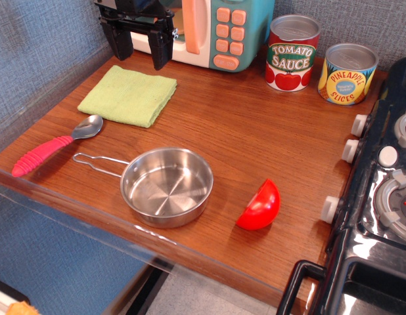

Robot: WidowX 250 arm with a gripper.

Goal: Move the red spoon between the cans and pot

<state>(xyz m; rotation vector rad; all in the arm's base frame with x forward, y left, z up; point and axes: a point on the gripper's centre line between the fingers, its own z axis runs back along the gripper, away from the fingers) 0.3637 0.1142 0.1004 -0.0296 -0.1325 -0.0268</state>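
The red spoon lies flat near the table's left front edge, its silver bowl toward the back right and its ribbed pinkish-red handle toward the front left. The steel pot sits just right of it, its wire loop handle pointing left toward the spoon. The Tomato Sauce can and the Pineapple Slices can stand at the back right. My gripper hangs open and empty at the back left, above the far edge of the green cloth, well away from the spoon.
A folded green cloth lies at the back left. A toy microwave stands at the back. A red half-tomato dome lies right of the pot. A black toy stove borders the wooden table on the right.
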